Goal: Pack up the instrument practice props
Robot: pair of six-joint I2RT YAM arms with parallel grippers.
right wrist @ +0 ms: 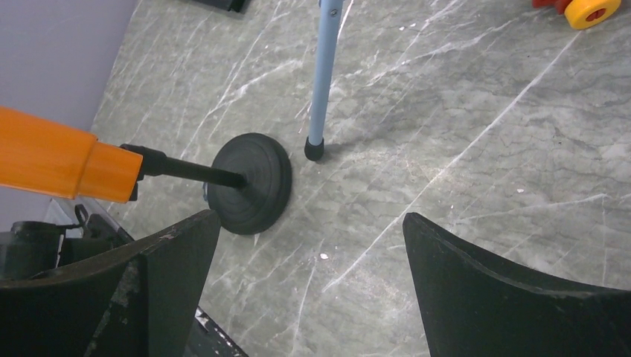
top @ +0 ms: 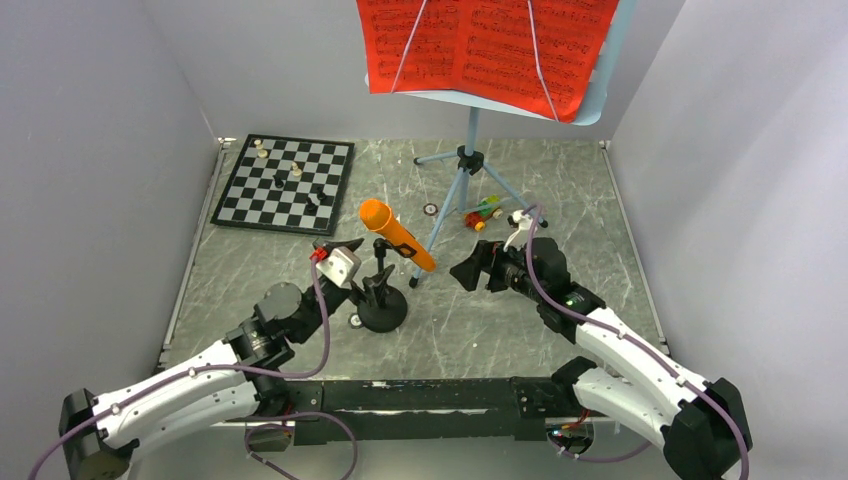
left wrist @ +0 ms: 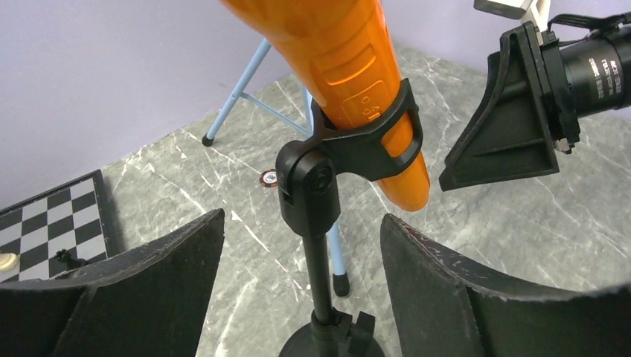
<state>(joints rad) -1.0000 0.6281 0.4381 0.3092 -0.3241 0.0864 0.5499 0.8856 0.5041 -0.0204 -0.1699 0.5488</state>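
Observation:
The orange microphone (top: 397, 235) leans in the clip of its small black stand (top: 381, 308) at mid-table. My left gripper (top: 378, 288) stands open astride the stand's thin pole (left wrist: 321, 275), with a gap on each side and the microphone (left wrist: 342, 59) just above. My right gripper (top: 462, 270) is open to the right of the stand, with only bare table between its fingers (right wrist: 171, 275); the stand's round base (right wrist: 249, 182) lies ahead of it. The light-blue music stand (top: 470, 130) stands at the back on tripod legs and carries the red sheet-music pages (top: 480, 40).
A chessboard (top: 288, 182) with a few pieces lies at the back left. A small colourful toy car (top: 483, 213) sits by the tripod's feet. One tripod leg (right wrist: 324, 74) ends close to the microphone stand's base. Grey walls close in the table on three sides.

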